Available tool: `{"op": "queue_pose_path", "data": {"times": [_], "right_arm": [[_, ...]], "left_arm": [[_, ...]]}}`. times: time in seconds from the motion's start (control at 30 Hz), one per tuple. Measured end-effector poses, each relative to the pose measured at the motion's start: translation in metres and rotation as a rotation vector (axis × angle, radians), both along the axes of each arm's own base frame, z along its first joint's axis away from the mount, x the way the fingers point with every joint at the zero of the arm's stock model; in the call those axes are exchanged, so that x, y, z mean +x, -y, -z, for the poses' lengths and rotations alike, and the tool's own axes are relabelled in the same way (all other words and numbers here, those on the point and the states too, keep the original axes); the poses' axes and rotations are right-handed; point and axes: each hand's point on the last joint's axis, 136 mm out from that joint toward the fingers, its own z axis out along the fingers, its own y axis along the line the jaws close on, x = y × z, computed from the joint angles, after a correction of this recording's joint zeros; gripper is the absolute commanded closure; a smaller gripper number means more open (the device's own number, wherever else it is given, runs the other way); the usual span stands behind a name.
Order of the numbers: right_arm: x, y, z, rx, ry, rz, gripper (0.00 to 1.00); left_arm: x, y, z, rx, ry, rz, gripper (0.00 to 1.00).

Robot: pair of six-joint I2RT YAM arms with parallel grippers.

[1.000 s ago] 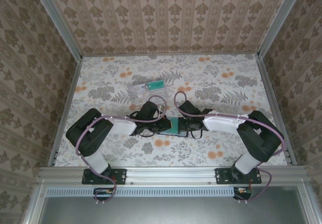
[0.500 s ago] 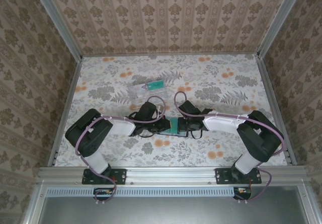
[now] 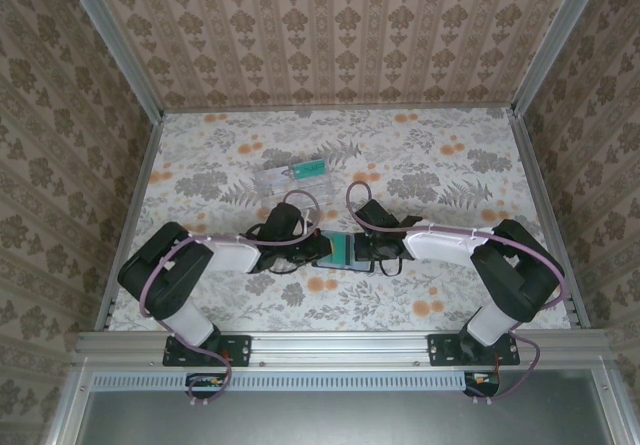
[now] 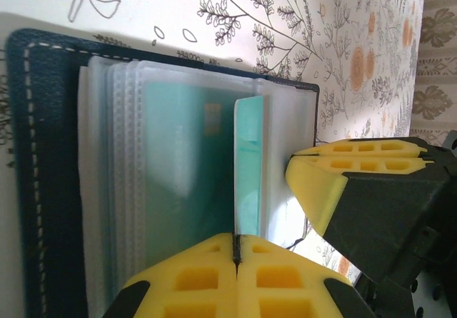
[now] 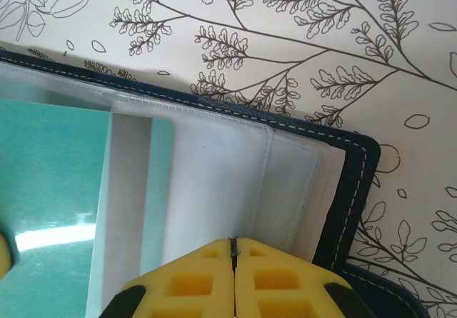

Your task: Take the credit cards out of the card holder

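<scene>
Lying open on the flowered worktop [image 3: 430,165], the card holder [image 4: 43,189] sits near the middle of the near half, directly between the two arms. Its dark navy cover with pale stitching faces down. The stack of clear plastic sleeves [image 4: 121,189] faces up.

1. Left tool [image 4: 235,250]: clenched. The yellow fingers [image 4: 193,275] meet along a thin seam, and the edge of a teal card [image 4: 250,175] runs straight into that seam, so the tool is grasping this card. The card stands on edge, tilted up from the sleeves, near the middle of the card holder.

2. Right tool [image 5: 233,250]: clenched, fingertips close together with a slight gap. The tips sit at the clear sleeves near one stitched corner of the card holder. Whether a sleeve leaf is pinched between them cannot be told. In the left wrist view this tool appears just beside the raised card, at the card holder's edge.

3. Second card [image 4: 178,153]: teal, lying flat inside the sleeves and seen through the plastic.

4. Clear box [image 3: 293,176]: rests on the worktop behind the left tool, apart from the card holder, with something teal inside.

Both arms reach inward from their bases, and the tools face each other across the card holder.
</scene>
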Motion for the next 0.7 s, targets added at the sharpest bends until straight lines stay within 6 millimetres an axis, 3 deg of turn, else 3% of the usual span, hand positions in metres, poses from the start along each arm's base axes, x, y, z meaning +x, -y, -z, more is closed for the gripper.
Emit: {"op": "queue_pose_path", "data": {"times": [0.37, 0.7], "right_arm": [[0.0, 0.0, 0.0, 0.002, -0.002, 0.0, 0.92], [0.0, 0.0, 0.0, 0.002, -0.002, 0.0, 0.91]], "left_arm": [[0.005, -0.017, -0.002, -0.013, -0.007, -0.015, 1.0], [0.01, -0.039, -0.027, -0.016, 0.043, -0.033, 1.0]]}}
